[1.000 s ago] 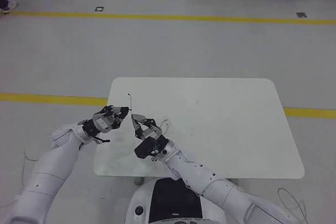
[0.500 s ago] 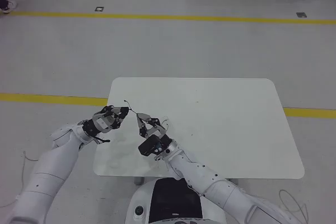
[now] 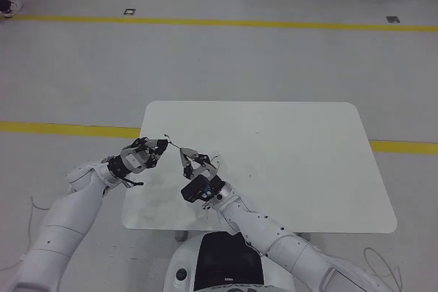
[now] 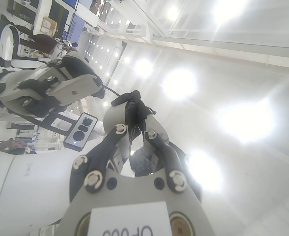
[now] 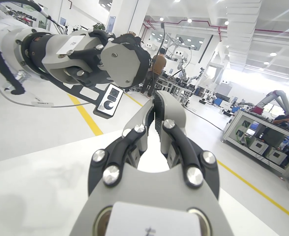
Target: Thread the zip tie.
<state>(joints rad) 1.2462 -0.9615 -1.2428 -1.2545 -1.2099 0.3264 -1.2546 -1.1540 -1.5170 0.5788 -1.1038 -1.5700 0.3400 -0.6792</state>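
A thin black zip tie (image 3: 172, 143) spans the short gap between my two grippers above the near left part of the white table (image 3: 292, 160). My left gripper (image 3: 155, 149) is shut on one end of it; in the left wrist view the black fingertips (image 4: 134, 99) are pressed together and the strap (image 4: 111, 91) runs to the right gripper. My right gripper (image 3: 187, 157) is shut on the strap. In the right wrist view its fingers (image 5: 155, 103) meet on the zip tie (image 5: 155, 84), which rises past the left gripper (image 5: 124, 60).
The table's left edge (image 3: 137, 164) lies just below the left gripper. Thin dark strands lie on the table beside the right gripper. Bare tabletop stretches to the right and far side.
The right gripper has shifted slightly away from the left gripper. The tie's free end, upright one second ago, is now shorter and leans to the far left. Little differs over the last half second.
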